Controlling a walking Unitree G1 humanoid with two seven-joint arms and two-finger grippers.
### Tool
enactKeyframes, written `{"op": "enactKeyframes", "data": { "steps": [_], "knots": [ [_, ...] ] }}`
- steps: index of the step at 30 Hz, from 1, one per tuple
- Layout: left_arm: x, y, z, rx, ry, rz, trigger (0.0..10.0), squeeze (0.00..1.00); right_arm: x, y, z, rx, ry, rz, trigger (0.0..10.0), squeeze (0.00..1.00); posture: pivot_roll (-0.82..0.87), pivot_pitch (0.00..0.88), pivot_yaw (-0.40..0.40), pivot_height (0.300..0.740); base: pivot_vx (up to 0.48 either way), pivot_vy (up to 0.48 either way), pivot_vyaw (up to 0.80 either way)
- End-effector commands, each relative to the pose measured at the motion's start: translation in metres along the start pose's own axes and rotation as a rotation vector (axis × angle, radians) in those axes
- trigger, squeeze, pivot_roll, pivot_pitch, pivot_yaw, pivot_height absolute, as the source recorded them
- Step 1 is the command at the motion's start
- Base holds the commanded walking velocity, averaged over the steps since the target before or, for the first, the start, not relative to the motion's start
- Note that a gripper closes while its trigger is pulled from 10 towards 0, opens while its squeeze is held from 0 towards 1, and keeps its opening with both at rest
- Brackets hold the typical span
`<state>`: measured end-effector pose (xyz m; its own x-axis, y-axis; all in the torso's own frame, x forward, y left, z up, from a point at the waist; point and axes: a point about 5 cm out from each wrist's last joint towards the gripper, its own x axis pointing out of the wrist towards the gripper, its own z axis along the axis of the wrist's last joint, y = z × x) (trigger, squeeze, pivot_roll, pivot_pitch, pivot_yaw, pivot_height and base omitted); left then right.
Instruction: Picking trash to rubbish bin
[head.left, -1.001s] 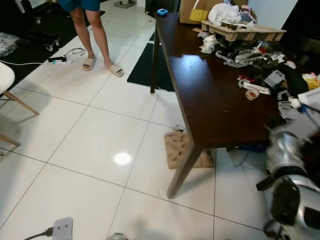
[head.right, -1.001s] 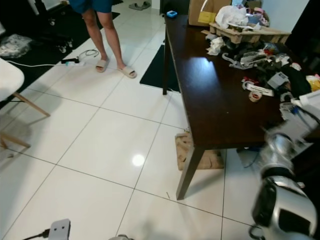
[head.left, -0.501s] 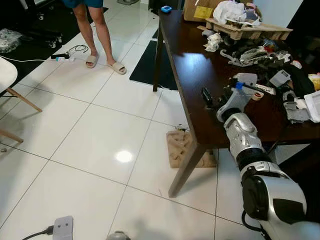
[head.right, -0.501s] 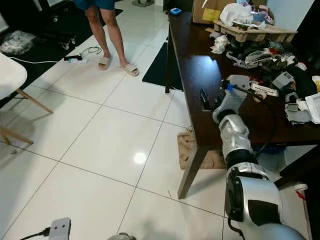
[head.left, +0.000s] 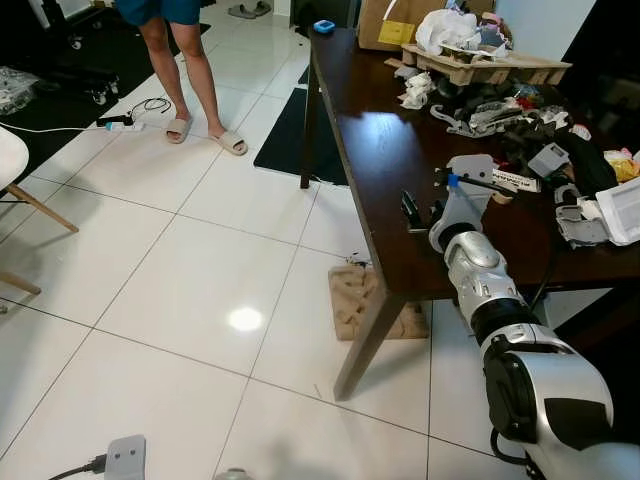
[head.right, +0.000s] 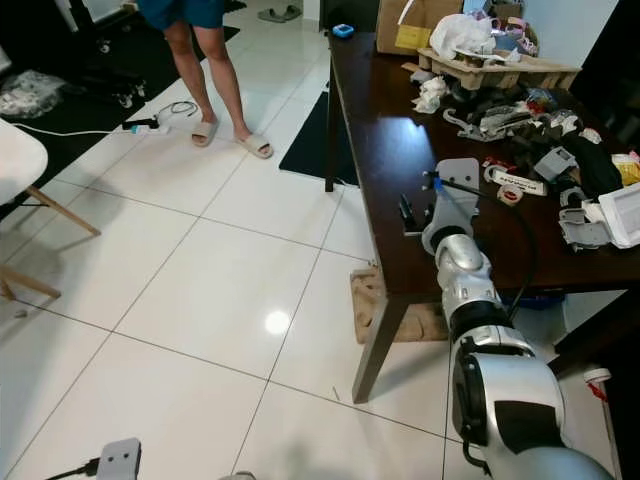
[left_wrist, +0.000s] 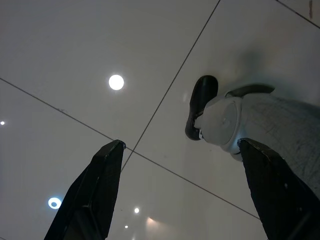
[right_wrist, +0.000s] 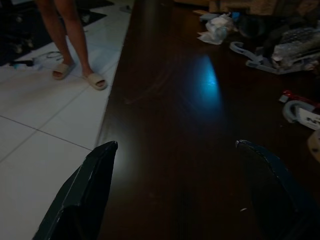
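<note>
White floor tiles (head.left: 200, 260) with a person's legs (head.left: 185, 70) give way to the dark table (head.left: 400, 170), where the right claw (head.left: 410, 215), fingers apart and empty, hovers near its front edge, crumpled trash (head.left: 415, 88) far off, ungrasped.

right gripper (head.left: 408, 212) now raised over table (head.left: 390, 170)

We see the long dark wooden counter (head.left: 400, 170) on our right, running away from us over the white tiled floor (head.left: 180, 270). Our right tool (head.left: 418, 213) hangs above its near left edge, fingers spread. A cluttered heap of mixed trash (head.left: 510, 110) lies along the counter's far right side, with a cardboard box (head.left: 385, 25) behind it. A person's legs (head.left: 185, 70) stand far left. A beige mat (head.left: 365, 300) lies under the counter.
</note>
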<state>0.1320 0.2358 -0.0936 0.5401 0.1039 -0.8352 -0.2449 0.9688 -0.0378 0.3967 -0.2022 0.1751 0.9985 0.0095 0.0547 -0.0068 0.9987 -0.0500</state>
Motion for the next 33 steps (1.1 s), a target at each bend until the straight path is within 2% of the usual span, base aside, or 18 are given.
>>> {"op": "enactKeyframes", "data": {
  "steps": [1, 6, 12, 21, 26, 33],
  "knots": [
    [-0.0019, -0.0006, -0.0095, 0.019, 0.03, -0.006, 10.0, 0.0, -0.0017, -0.0046, -0.0057, -0.018, 0.032, -0.02, 10.0, 0.0, 0.23, 0.114, -0.047, 0.74, 0.3, 0.0, 0.0],
    [-0.0021, -0.0011, -0.0104, 0.018, 0.031, -0.009, 10.0, 0.0, -0.0027, -0.005, -0.0098, -0.064, 0.056, -0.037, 10.0, 0.0, 0.23, 0.118, -0.048, 0.74, 0.299, 0.0, 0.0],
    [-0.0022, -0.001, -0.0107, 0.017, 0.031, -0.008, 10.0, 0.0, -0.0031, -0.0067, -0.0114, -0.059, 0.07, -0.054, 10.0, 0.0, 0.23, 0.118, -0.048, 0.74, 0.301, 0.0, 0.0],
    [-0.0023, -0.0006, -0.0109, 0.022, 0.033, -0.011, 10.0, 0.0, -0.0038, -0.0136, -0.0134, -0.035, 0.099, -0.094, 10.0, 0.0, 0.23, 0.12, -0.048, 0.74, 0.302, 0.0, -0.76],
    [-0.0025, 0.0007, -0.0108, 0.027, 0.034, -0.009, 10.0, 0.0, -0.0036, -0.0123, -0.0115, -0.034, 0.077, -0.085, 10.0, 0.0, 0.23, 0.119, -0.045, 0.74, 0.302, 0.0, -0.79],
    [-0.0029, 0.0017, -0.0117, 0.03, 0.037, -0.008, 10.0, 0.0, -0.0031, -0.0091, -0.0112, -0.028, 0.074, -0.075, 10.0, 0.0, 0.23, 0.119, -0.044, 0.74, 0.303, 0.0, 0.0]
  ]
}}
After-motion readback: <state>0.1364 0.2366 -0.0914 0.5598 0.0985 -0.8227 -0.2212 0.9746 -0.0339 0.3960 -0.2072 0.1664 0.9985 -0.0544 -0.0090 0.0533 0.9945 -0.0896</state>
